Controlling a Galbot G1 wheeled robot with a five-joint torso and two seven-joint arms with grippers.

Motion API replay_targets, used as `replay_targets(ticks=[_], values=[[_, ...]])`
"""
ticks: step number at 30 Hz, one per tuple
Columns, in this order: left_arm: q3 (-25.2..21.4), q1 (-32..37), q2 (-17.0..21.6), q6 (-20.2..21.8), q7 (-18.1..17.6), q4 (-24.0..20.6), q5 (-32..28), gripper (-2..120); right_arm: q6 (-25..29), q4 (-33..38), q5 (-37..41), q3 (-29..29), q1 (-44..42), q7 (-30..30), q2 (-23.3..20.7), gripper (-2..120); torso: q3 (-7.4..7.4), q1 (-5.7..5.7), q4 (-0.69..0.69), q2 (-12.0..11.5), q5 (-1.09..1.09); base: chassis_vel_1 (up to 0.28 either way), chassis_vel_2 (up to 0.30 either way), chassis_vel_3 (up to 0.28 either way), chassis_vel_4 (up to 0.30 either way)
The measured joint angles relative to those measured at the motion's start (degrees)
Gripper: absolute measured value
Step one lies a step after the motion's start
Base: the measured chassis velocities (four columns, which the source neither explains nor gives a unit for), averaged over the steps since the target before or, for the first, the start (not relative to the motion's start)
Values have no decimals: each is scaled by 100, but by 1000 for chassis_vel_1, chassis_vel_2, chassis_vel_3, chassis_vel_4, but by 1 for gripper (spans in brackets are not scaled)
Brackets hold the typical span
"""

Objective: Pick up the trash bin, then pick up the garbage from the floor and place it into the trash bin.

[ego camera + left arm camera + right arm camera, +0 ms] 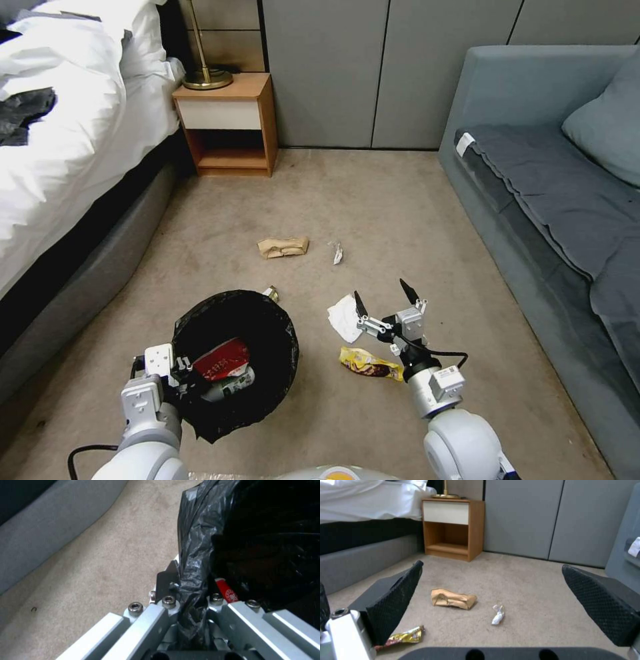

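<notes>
The trash bin [237,360] is held off the carpet [400,213] at its near rim by the left gripper [175,381], clamped on the black liner; a red-and-white carton [221,365] lies inside. The right gripper [383,300] is spread wide, empty, above a white tissue [345,317] and yellow wrapper [371,363]; brown paper bag [283,247] lies farther off

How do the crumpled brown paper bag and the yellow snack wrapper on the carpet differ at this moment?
The crumpled brown paper bag is matte tan, while the yellow snack wrapper is glossy and printed. The bag lies farther off, toward the wooden nightstand; the wrapper lies close under the open right gripper. The bag looks bulkier, the wrapper flatter. Both are still on the floor, outside the black-lined trash bin held by the left gripper.
</notes>
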Motion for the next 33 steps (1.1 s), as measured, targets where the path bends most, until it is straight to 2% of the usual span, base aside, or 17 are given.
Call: replay_targets(ticks=[8,14,16,17,20,22,24,27,28,33], values=[[0,-1,-2,6,-2,10,13,0,70,-185,-221,-65,7,-27,-117,100,1,0,0,0,0,0,0,0,0],[0,8,3,9,-2,10,14,0,-115,-417,-149,-207,87,-218,-522,100,0,0,0,0,0,0,0,0,0],[-2,16,5,9,4,10,16,0,-190,-678,-30,-260,216,-687,-936,100,1,0,0,0,1,0,0,0,0],[-2,16,5,9,4,10,16,0,-190,-678,-30,-260,216,-687,-936,100,1,0,0,0,1,0,0,0,0],[5,37,-5,9,34,10,25,0,-180,-1140,57,-388,500,-1262,-1384,100,1,1,0,0,0,0,0,0,0],[7,39,-11,9,36,10,29,0,-167,-1236,61,-416,555,-1341,-1437,100,1,0,1,0,0,0,0,0,0],[21,41,-40,9,36,22,65,0,-28,-1650,-68,-486,764,-1699,-1568,100,1,1,1,0,1,0,0,0,0],[25,38,-64,12,38,32,82,0,41,-1974,-127,-588,894,-1934,-1639,100,1,0,0,0,0,0,0,0,0],[25,38,-64,12,38,32,82,0,41,-1974,-127,-588,894,-1934,-1639,100,1,0,0,0,0,0,0,0,0],[-2,66,-88,16,40,44,125,0,444,-2950,-375,-720,1341,-2496,-1526,100,1,0,-1,0,1,0,0,0,0]])
